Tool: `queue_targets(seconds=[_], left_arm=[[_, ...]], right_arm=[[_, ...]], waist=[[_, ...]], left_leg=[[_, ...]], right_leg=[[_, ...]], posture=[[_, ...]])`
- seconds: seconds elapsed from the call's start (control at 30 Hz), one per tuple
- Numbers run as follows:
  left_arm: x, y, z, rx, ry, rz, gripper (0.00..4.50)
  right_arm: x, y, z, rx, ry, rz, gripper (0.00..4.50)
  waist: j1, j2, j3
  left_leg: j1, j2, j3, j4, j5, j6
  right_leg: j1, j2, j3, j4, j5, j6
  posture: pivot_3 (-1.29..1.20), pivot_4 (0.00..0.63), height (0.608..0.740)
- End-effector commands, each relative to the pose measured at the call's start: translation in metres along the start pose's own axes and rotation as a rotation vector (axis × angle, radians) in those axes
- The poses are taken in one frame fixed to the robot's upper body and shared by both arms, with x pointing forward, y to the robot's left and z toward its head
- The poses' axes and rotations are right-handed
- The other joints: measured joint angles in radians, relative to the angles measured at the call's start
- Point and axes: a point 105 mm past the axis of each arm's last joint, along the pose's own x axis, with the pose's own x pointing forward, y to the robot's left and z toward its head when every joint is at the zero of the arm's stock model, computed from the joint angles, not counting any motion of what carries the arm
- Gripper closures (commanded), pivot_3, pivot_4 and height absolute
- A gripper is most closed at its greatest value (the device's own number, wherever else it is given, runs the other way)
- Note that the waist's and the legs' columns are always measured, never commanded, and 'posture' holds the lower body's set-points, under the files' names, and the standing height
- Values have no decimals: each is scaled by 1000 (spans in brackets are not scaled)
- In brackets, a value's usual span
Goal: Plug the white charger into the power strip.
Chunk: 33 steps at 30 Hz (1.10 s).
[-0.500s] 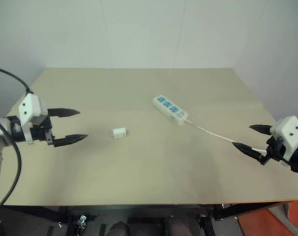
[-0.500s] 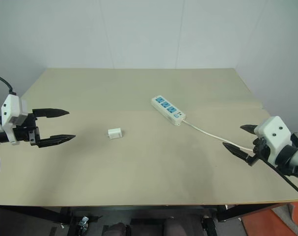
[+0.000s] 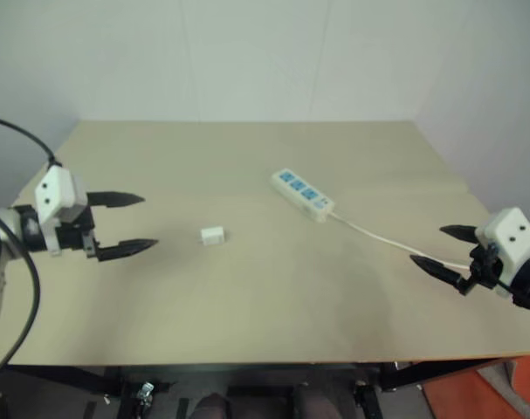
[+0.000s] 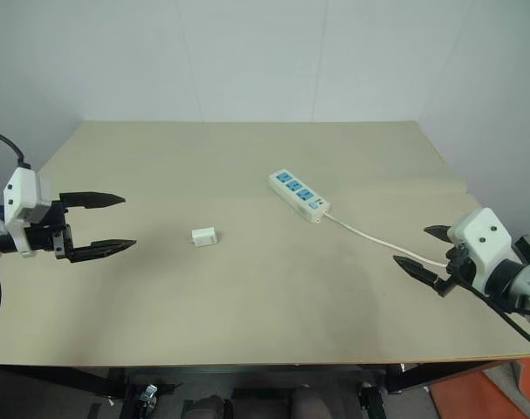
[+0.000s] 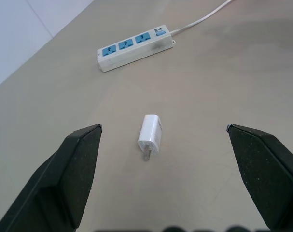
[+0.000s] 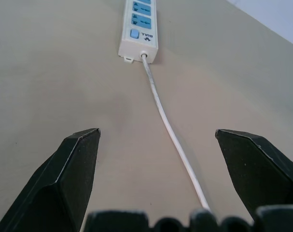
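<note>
The white charger lies on its side on the beige table, a little left of centre; in the left wrist view the charger shows its prongs toward the camera. The power strip, white with three blue sockets, lies diagonally right of centre, and its thin cord runs toward the right edge. My left gripper hovers open at the table's left side, pointing at the charger, well short of it. My right gripper hovers open at the right edge over the cord, holding nothing.
The table's right edge is close under the right gripper. A pale wall stands behind the table's far edge. A black cable loops off my left arm.
My right gripper has stayed almost in place near the cord. The left gripper, charger and power strip have stayed where they were.
</note>
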Motion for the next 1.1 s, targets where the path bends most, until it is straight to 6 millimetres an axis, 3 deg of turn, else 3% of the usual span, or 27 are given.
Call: queue_targets(seconds=[0.03,0.33,0.47,0.67,0.87,1.1], left_arm=[[-8,4,12,39,-23,29,0],[-11,7,16,50,-24,56,0],[-8,3,20,54,-33,61,0],[-2,-13,29,54,-73,22,0],[18,-29,39,45,-127,-14,0],[47,-59,48,26,-187,-142,0]], right_arm=[[-2,-3,11,-23,-37,-14,30],[15,-3,10,12,-79,12,30],[41,-4,13,35,-124,52,30],[98,-8,5,127,-167,121,30],[151,-11,-5,170,-152,121,30],[177,-12,-19,193,-33,55,30]], waist=[[0,0,0],[-3,0,0],[-12,-1,0],[-13,0,1],[-11,0,3],[-13,0,3]], left_leg=[[0,0,0,0,0,0],[0,0,0,0,0,0],[1,0,0,0,0,0],[1,1,0,0,0,0],[0,0,0,0,0,0],[-1,-1,-1,0,0,0]], right_leg=[[0,0,0,0,0,0],[0,0,0,0,0,0],[0,0,0,0,2,-3],[0,0,0,0,3,-5],[0,0,0,0,4,-6],[-1,-2,-1,0,4,-6]], posture=[[0,150,740],[0,150,740],[0,150,740],[0,150,740],[0,150,740],[0,150,740]])
